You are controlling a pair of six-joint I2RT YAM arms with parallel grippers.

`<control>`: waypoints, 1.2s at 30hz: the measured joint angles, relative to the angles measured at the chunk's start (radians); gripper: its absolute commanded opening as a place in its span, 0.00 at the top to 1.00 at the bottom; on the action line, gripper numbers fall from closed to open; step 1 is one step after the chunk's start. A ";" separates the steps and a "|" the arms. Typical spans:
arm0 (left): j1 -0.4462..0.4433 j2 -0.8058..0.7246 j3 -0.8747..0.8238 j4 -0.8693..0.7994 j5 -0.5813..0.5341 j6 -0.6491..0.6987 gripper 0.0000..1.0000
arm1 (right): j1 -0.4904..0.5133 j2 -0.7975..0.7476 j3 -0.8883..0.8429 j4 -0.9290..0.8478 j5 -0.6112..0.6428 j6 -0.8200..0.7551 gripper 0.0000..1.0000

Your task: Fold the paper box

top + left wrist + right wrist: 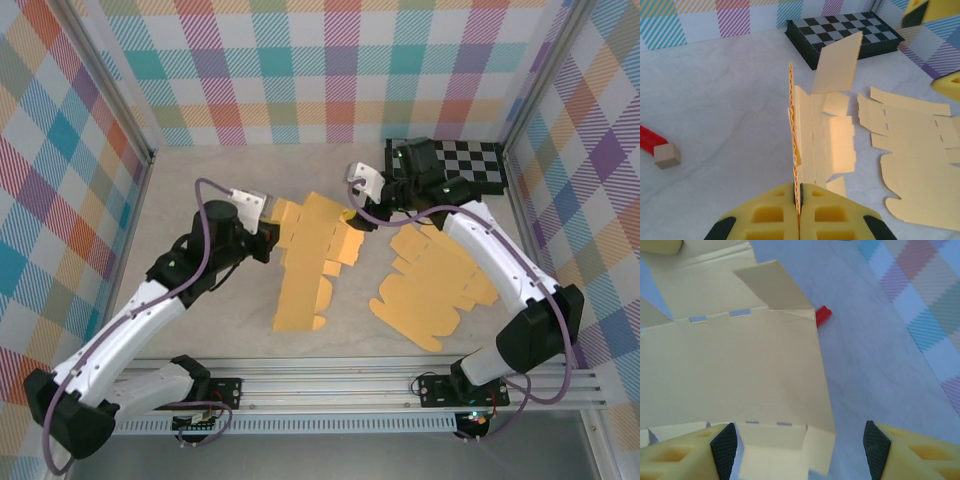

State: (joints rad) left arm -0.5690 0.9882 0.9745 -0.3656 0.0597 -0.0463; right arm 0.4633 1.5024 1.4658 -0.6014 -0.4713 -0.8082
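Note:
The paper box is a flat yellow cardboard blank (315, 255) held up in the air over mid-table with some flaps raised. My left gripper (272, 238) is shut on its left edge. In the left wrist view the corrugated edge (795, 150) stands upright, pinched between the yellow fingers (799, 195). My right gripper (353, 210) hovers at the blank's far right corner, open. In the right wrist view a panel (735, 370) of the blank and its corner flap lie under the wide-apart fingertips (800, 447), nothing pinched.
A second flat yellow blank (435, 285) lies to the right. A folded checkerboard (460, 165) sits at the back right. A red piece (647, 140) and a small wooden block (666, 155) lie left of the box. Checked walls enclose the table.

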 measured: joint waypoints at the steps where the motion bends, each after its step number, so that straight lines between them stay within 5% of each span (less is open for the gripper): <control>1: 0.000 -0.029 -0.017 0.001 0.006 0.001 1.00 | 0.000 0.016 0.000 0.007 -0.031 -0.026 0.30; 14: 0.000 -0.193 -0.142 0.103 0.089 0.011 1.00 | 0.000 0.199 0.087 -0.047 -0.167 -0.181 0.35; 36: 0.000 -0.205 -0.180 0.133 0.023 0.018 1.00 | -0.044 0.226 0.158 -0.271 -0.215 -0.322 1.00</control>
State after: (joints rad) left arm -0.5690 0.7830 0.7944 -0.2329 0.0826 -0.0280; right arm 0.4191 1.7283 1.6241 -0.8722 -0.6861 -1.1305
